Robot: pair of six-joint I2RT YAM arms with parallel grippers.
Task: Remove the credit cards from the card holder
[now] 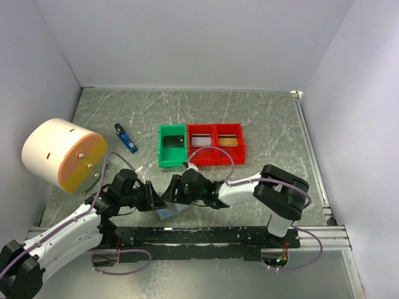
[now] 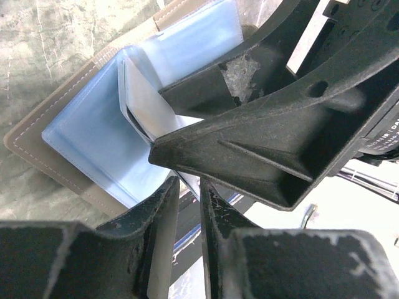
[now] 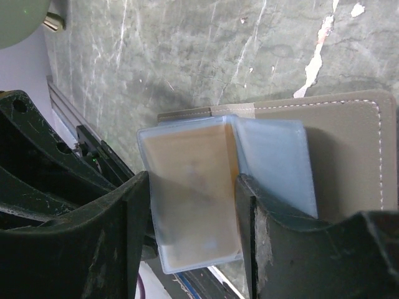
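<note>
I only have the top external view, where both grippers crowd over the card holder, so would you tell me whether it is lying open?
Observer: Yes. The left wrist view shows the card holder spread open on the table, its pale blue sleeves exposed.
Operator: Thank you. Is there a card in any of them?
Observer: The right wrist view shows a tan card inside a clear sleeve that stands between the parted fingers of the right gripper.
</note>
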